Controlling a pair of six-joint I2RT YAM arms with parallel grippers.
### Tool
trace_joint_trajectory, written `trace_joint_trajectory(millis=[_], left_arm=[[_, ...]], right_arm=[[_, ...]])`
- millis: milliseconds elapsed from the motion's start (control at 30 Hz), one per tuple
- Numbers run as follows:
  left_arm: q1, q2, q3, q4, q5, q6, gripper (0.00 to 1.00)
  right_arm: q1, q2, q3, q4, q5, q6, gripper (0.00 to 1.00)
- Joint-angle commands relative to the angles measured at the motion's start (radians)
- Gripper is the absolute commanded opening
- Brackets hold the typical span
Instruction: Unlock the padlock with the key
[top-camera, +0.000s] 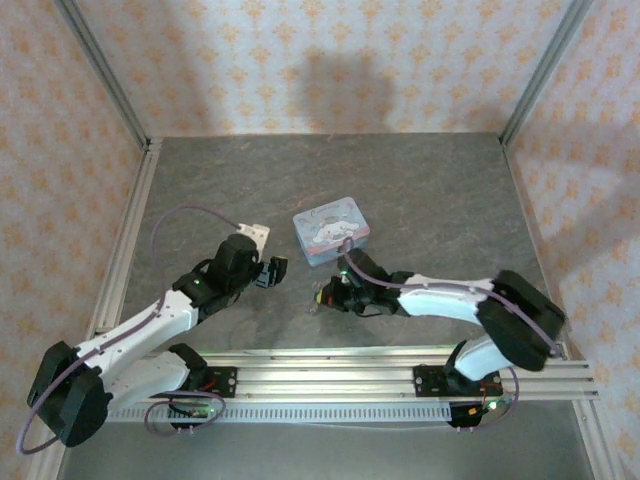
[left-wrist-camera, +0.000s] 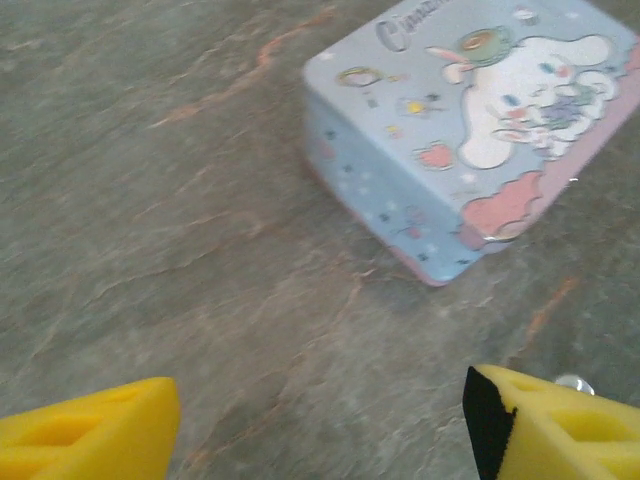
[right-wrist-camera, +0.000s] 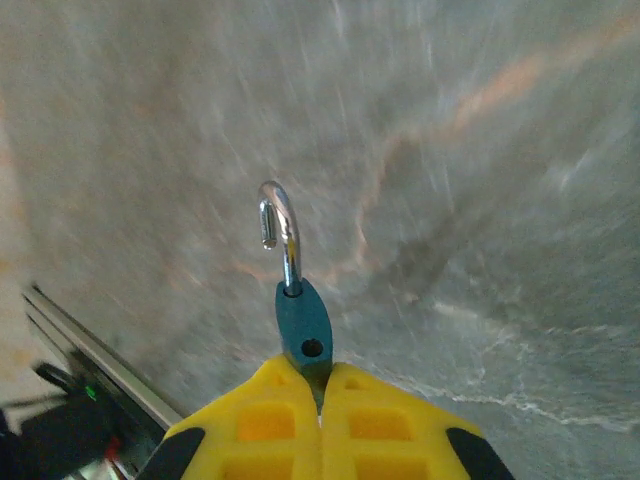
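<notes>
My right gripper (right-wrist-camera: 320, 385) is shut on the small dark teal padlock (right-wrist-camera: 303, 325), pinching its lower body between the yellow fingers. The thin metal shackle (right-wrist-camera: 285, 225) is swung up and out, its free end hanging clear of the empty hole in the body. From above, that gripper (top-camera: 328, 296) sits near the table's front middle. My left gripper (left-wrist-camera: 320, 425) hovers open over bare table, nothing between its yellow fingers (left-wrist-camera: 100, 430); from above it (top-camera: 275, 272) lies just left of the right one. I cannot make out the key; a tiny silvery bit (left-wrist-camera: 573, 382) peeks behind my left gripper's right finger.
A light-blue cartoon-printed tin (top-camera: 331, 229) lies just beyond both grippers, close ahead of the left one (left-wrist-camera: 470, 130). An aluminium rail (top-camera: 400, 365) runs along the near edge, and frame posts and patterned walls bound the grey stone-look table (top-camera: 450, 190).
</notes>
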Motion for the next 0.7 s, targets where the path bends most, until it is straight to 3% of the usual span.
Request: trace_joint_trajectory(millis=[0,200,267,333,433,667], left_arm=[[0.006,-0.044,0.005,-0.133,-0.101,-0.059,0.78],[0.008,-0.130,-0.032,-0.168,-0.107,-0.096,0.80],[0.008,-0.150,-0.037,-0.174,-0.108,-0.100,0.81],[0.009,-0.162,-0.040,-0.179,-0.111,-0.102,0.82],[0.009,-0.164,-0.032,-0.190,-0.108,-0.104,0.83],[0.033,-0.110,0.045,-0.230,-0.124,-0.086,0.87]], right_arm=[[0.011,0.062,0.048,0.055,-0.125,-0.065,0.00],[0.005,0.116,0.091,-0.079,-0.059,-0.096,0.01],[0.002,0.108,0.102,-0.141,-0.005,-0.088,0.12],[0.002,0.088,0.112,-0.223,0.073,-0.079,0.31],[-0.004,0.035,0.115,-0.303,0.144,-0.070,0.51],[-0.031,-0.171,0.197,-0.552,0.329,-0.137,0.74]])
